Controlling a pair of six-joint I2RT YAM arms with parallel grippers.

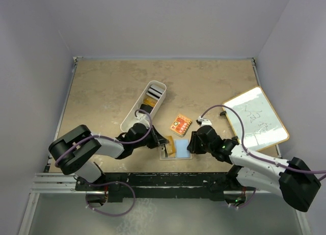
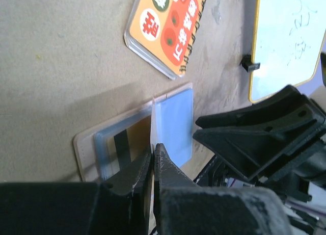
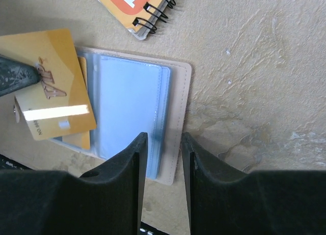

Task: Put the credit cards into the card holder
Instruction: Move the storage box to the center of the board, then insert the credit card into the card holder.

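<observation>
The card holder (image 1: 182, 154) lies open and flat near the front edge, beige with pale blue plastic sleeves (image 3: 130, 107). My left gripper (image 1: 164, 143) is shut on an orange-gold credit card (image 3: 51, 82), held tilted over the holder's left half. That card shows edge-on (image 2: 153, 120) in the left wrist view. Another gold card (image 3: 80, 139) sits in a left sleeve. My right gripper (image 3: 162, 143) is low over the holder's right edge (image 3: 179, 118), jaws apart with nothing clamped between them. More credit cards (image 1: 153, 95) stand in the white bin (image 1: 133, 116).
An orange-red spiral notebook (image 1: 181, 125) lies just beyond the holder. A yellow-framed whiteboard (image 1: 256, 116) rests at the right, with a small black clip (image 2: 250, 64) beside it. The two grippers are close together over the holder.
</observation>
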